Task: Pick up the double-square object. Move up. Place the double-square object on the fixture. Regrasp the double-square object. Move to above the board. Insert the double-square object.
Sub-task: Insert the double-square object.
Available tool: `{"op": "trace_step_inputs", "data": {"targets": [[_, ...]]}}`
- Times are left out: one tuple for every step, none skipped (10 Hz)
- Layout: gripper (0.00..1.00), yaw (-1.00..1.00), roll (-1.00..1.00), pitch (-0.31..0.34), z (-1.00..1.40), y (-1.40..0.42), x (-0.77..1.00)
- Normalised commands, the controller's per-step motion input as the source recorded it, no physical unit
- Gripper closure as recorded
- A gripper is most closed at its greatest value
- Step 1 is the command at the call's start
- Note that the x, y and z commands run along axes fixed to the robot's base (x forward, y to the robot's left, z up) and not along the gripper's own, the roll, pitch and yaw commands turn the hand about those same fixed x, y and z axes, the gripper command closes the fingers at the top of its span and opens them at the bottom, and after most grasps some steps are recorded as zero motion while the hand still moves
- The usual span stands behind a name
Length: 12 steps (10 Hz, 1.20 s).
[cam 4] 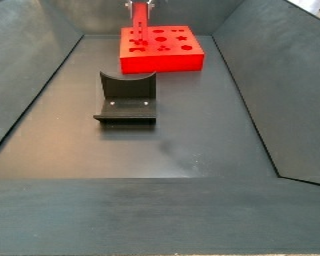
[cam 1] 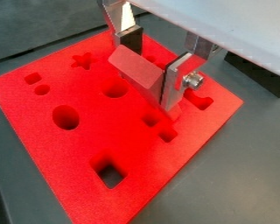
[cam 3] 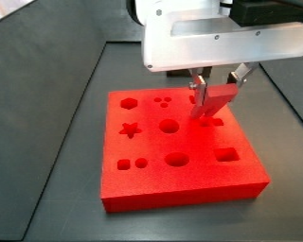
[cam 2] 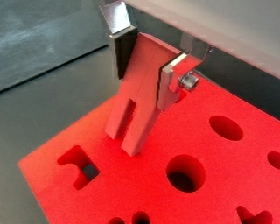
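My gripper [cam 1: 154,63] is shut on the double-square object [cam 1: 130,72], a flat red-pink block held on edge between the silver fingers. In both wrist views the block hangs just above the board [cam 1: 60,162], over its far part near small holes. The other wrist view shows the gripper [cam 2: 147,68], the block [cam 2: 136,118] with a slot in its face, and the board [cam 2: 230,179]. In a side view the gripper [cam 3: 215,87] holds the block [cam 3: 214,102] over the board's [cam 3: 199,142] back right. The fixture [cam 4: 125,98] stands apart from the board [cam 4: 160,58].
The board lies on a dark grey floor with sloping dark walls [cam 4: 29,90] around it. The fixture sits on the floor between the board and the near end of the bin. The arm's white housing [cam 3: 218,38] hangs over the board's back edge.
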Motion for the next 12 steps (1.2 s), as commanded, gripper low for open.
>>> {"op": "trace_step_inputs", "data": {"targets": [[1.00, 0.00, -0.11, -0.040, 0.05, 0.00, 0.03], [1.00, 0.00, -0.07, -0.059, 0.15, 0.00, 0.00], [1.00, 0.01, -0.02, 0.000, 0.00, 0.03, -0.01], [1.00, 0.31, -0.28, 0.000, 0.00, 0.21, 0.00], [1.00, 0.43, -0.50, 0.000, 0.00, 0.13, 0.00], [1.00, 0.54, -0.50, 0.053, 0.11, 0.00, 0.00], [1.00, 0.57, -0.50, 0.010, 0.00, 0.00, 0.00], [1.00, 0.14, -0.13, 0.020, -0.05, 0.00, 0.00], [1.00, 0.00, 0.00, 0.000, 0.00, 0.00, 0.04], [1.00, -0.23, -0.23, -0.121, -0.13, -0.11, 0.17], [1.00, -0.45, -0.50, -0.290, 0.01, 0.03, 0.34], [1.00, -0.41, -0.50, -0.339, 0.07, 0.09, 0.30]]}}
